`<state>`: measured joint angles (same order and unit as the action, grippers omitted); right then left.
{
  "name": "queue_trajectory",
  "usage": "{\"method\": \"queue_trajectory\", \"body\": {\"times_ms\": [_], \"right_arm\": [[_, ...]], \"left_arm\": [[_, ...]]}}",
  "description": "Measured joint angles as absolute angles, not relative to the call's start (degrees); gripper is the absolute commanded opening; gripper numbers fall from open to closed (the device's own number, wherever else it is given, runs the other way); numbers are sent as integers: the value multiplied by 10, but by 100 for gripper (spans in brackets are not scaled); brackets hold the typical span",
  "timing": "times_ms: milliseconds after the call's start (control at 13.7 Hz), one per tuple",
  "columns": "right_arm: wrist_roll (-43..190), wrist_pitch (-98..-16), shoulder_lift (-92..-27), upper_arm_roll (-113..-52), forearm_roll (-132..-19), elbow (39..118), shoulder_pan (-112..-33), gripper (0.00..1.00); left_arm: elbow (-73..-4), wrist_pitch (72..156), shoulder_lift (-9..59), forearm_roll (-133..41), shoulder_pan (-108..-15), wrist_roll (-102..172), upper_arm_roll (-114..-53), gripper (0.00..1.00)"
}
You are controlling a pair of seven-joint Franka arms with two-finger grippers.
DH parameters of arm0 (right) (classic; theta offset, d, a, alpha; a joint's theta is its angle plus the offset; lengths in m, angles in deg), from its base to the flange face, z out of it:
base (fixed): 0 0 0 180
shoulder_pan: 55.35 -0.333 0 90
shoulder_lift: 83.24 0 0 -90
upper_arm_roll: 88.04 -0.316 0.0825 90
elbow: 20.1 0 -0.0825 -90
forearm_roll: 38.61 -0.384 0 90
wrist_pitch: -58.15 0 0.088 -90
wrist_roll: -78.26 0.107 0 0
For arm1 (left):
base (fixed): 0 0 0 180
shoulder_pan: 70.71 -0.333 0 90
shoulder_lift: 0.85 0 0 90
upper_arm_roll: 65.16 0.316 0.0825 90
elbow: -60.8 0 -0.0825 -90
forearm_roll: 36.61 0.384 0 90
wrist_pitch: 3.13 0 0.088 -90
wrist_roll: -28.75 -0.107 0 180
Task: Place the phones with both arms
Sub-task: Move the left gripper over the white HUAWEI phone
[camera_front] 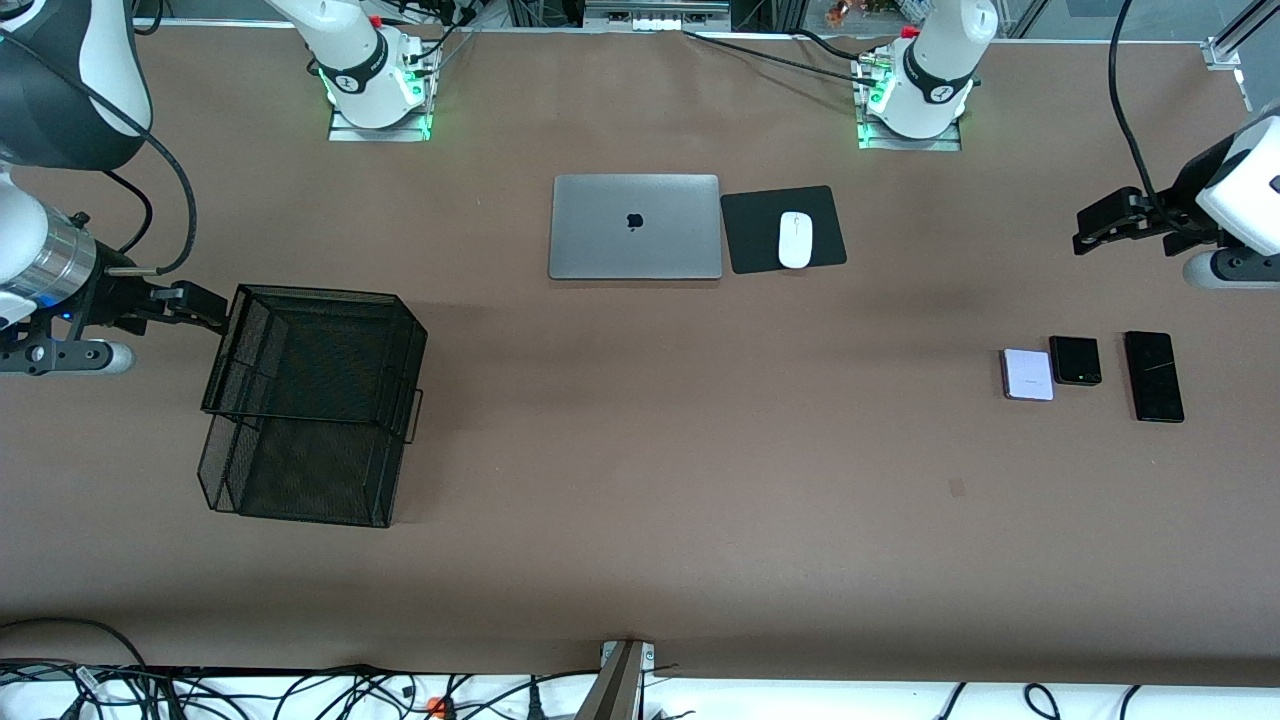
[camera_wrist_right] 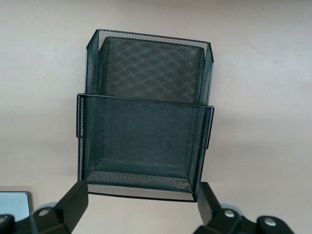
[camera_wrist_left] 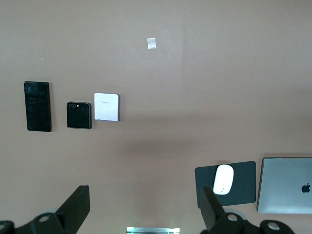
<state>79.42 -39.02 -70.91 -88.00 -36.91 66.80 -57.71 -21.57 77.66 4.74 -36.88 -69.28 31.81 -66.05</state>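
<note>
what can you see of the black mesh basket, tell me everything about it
The black mesh basket is a two-tier wire tray set: an upper bin stands above and set back from a lower one, which sits nearer the front camera. Fine metal mesh, thin wire rims, open tops, both tiers empty. It stands upright on the brown table toward the right arm's end. The open right gripper hovers by its upper rim; contact cannot be told.

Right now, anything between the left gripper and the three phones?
Nothing visible. The left gripper hangs open over bare table, with the long black phone, small black phone and white phone lying uncovered on the table. The laptop and mouse sit well aside.
</note>
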Motion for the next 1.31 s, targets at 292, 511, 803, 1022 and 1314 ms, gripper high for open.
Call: {"method": "queue_trajectory", "body": {"times_ms": [292, 511, 803, 1022, 1314], "right_arm": [[794, -390, -709, -880, -369, 666, -577, 100], [794, -390, -709, -880, -369, 665, -577, 100], [794, -390, -709, -880, -369, 665, -577, 100], [794, -390, -709, -880, -369, 665, -577, 100], [794, -390, -709, -880, -369, 665, -577, 100]], "left_arm": [[-216, 772, 47, -369, -692, 319, -660, 100], [-216, 746, 47, -369, -689, 346, -665, 100], [-224, 734, 56, -348, -692, 335, -665, 100], [-231, 755, 88, -334, -724, 273, -658, 100], [-238, 789, 143, -297, -769, 249, -657, 100]]}}
